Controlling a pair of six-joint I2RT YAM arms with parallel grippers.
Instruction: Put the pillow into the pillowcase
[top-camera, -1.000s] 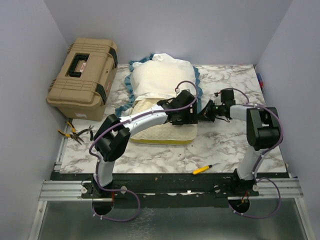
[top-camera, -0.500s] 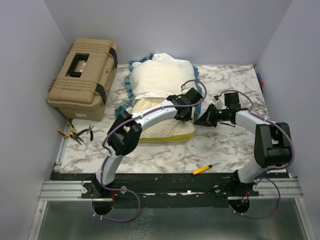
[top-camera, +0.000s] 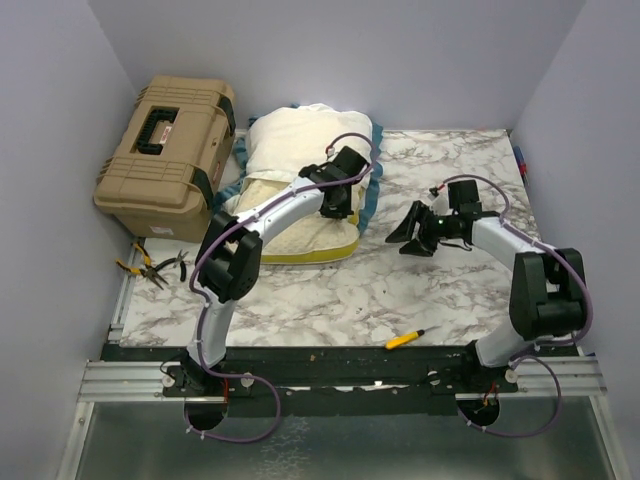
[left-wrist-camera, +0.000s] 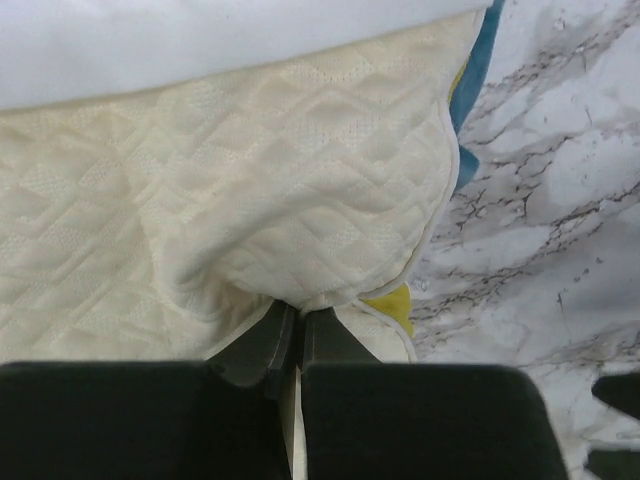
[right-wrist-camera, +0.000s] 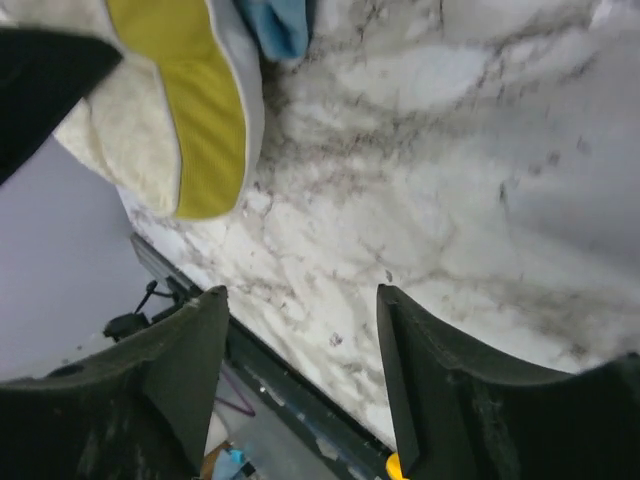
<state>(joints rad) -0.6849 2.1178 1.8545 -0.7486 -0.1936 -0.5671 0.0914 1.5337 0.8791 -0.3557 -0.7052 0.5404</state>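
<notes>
Screwdriver (top-camera: 408, 338) lies nearest the arm bases on the marble surface (top-camera: 400, 290), well apart from the work. Beyond it, the right fingers (top-camera: 408, 235) stand partly apart and hold nothing. They hang over bare surface just right of the pillow (top-camera: 290, 235). The left fingers (left-wrist-camera: 296, 335) are pressed together on a pinch of the pillow's quilted cover, close to its near right corner and the mustard band.

Pillow location: left of centre, flat on the surface. Its far end lies under the white lining of the pillowcase (top-camera: 305, 128); its near end, with the yellow edge, is exposed. Blue trim runs along the pillow's right side.

Progress, as judged: insertion is partial. The far portion appears covered; the near portion is outside the opening. How deep the far end sits cannot be told. Left to do: feed the near portion in and draw the case over the last corners until the band is covered.

Toolbox (top-camera: 165, 150) stands at far left, just beside the case.
</notes>
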